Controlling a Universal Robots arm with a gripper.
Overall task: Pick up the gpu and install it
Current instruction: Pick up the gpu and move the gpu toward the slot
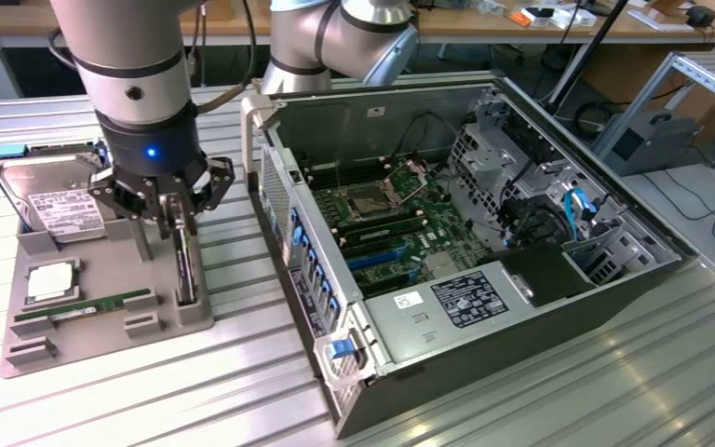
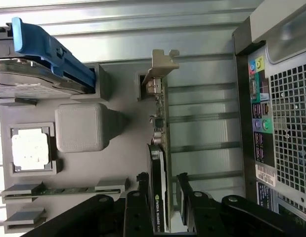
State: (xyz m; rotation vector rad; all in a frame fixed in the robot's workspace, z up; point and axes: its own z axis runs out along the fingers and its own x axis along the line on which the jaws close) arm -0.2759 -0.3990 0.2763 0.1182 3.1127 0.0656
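Ext view's left: grey holder (image 1: pixel 85 337) w/ hard drive (image 1: pixel 53 200), CPU (image 1: pixel 51 279), RAM stick (image 1: pixel 90 305). gpu (image 1: pixel 185 270) stands on edge in holder slot nearest case. Gripper (image 2: pixel 162 178) straddles gpu, jaws apart, small gap each side. Right: open PC case (image 1: pixel 383 116).

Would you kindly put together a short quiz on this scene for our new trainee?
1. True or false: the gpu stands on edge in the grey holder, with the open fingers on either side of it.
2. What sits at the end of the holder farthest from the exterior camera? A. a hard drive B. a fan C. a keyboard
3. Fill in: the computer case lies on its side with its interior ___.
Key: 1 true; 2 A; 3 exposed.
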